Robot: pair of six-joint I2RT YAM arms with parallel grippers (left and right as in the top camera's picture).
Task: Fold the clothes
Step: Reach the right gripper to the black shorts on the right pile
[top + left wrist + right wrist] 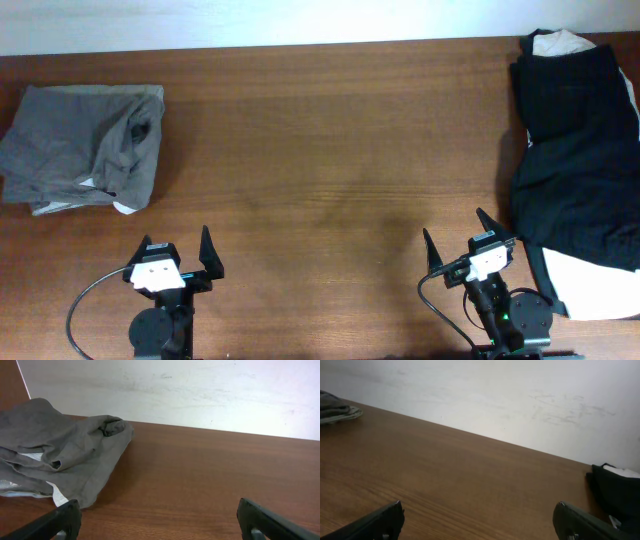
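Both my grippers are spread wide and hold nothing. My left gripper and my right gripper hang well above the near edge of the table, with bare wood between each pair of fingers.

Ahead and to the left of my left jaws lies the grey garment, bunched in a loose heap with a pale lining showing at its lower edge. From the left wrist it rises in soft ridges, and one rounded corner points toward the table's middle.

Right of my right jaws, running well ahead of them, is the black shorts, spread over white fabric that shows just beside that gripper. A pale patch shows at the far end. I cannot tell whether it is waistband or another garment.

I judge all of this cloth to be light, limp and without any stiffness. It should sag from whatever point I pinch and drag rather than slide cleanly. A flat single layer on wood gives my fingers little to bite, so a raised fold, hem or corner is the better hold. On the shorts I would go for an outer edge or a corner near the waist, pinching shallowly so the white layer below is not lifted with it.
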